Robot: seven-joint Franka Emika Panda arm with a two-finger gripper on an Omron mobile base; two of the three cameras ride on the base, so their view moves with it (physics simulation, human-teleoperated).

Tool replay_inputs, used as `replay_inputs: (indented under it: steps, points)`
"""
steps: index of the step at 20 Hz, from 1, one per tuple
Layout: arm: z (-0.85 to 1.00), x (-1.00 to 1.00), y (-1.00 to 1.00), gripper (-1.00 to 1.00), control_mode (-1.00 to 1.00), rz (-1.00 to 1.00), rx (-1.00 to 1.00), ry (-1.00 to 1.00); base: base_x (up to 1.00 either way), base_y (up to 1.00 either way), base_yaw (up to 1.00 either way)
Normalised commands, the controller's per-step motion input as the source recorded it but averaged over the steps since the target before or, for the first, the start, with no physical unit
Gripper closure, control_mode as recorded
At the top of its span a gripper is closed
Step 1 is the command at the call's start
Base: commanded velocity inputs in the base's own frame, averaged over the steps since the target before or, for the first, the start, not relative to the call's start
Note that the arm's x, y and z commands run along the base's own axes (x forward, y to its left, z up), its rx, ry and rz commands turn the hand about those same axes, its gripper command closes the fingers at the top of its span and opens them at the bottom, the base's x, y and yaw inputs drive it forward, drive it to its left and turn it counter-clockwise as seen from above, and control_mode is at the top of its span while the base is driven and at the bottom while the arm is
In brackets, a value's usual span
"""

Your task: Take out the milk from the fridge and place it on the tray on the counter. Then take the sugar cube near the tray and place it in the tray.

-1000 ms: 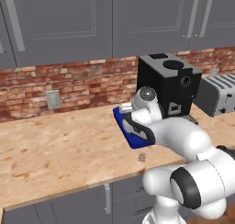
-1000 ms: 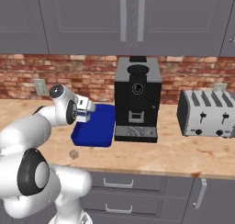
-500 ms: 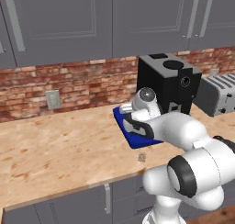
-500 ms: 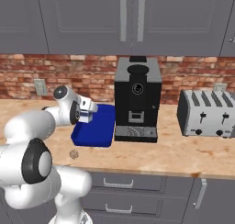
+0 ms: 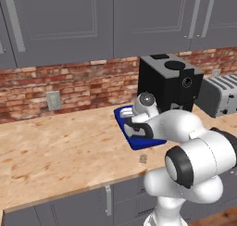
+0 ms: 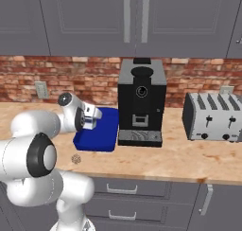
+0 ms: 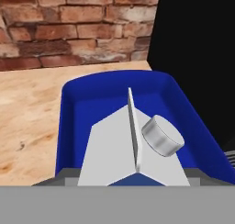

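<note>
1. movement over the last second was small: the arm drew in a little toward the tray [image 5: 139, 141], and the end effector [image 6: 91, 118], which had hung over the tray's near left part, sat slightly lower and closer to it.
2. the milk [image 7: 134, 147] was held between the end effector's fingers, gabled top and round cap toward the hand camera, with the blue tray floor spread out behind it; i could not tell whether its base already touched the tray.
3. judged from this, the first half of the task was close to done: the carton was over the tray and only needed setting down and letting go.
4. the sugar cube [image 5: 143, 159] lay on the bare surface [image 5: 60, 151] just in front of the tray's near edge, apart from it and untouched; it would be the next thing to fetch.
5. the black coffee machine [image 6: 141, 107] stood just right of the tray, close against its right rim, so any swing to the right would be tight.
6. the toaster [image 6: 212, 116] sat farther right, well apart from the work.
7. the brick wall [image 7: 69, 25] ran behind the tray, and grey cabinets [image 5: 92, 21] hung above it.
8. nothing stood between the tray and the cube, but the robot's own forearm hung over that near strip of the surface.
</note>
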Motion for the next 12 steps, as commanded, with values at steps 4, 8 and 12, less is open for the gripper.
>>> replay_inputs:
  steps: [4, 8, 12]
  points:
    - [-0.20, 0.06, 0.00, 1.00, -1.00, 0.00, 0.00, 0.00, 0.00, 0.00, 0.00]
    - [-0.07, 0.02, 0.00, 1.00, -1.00, 0.00, 0.00, 0.00, 0.00, 0.00, 0.00]
    - [-0.05, 0.00, 0.00, 1.00, -1.00, 0.00, 0.00, 0.00, 0.00, 0.00, 0.00]
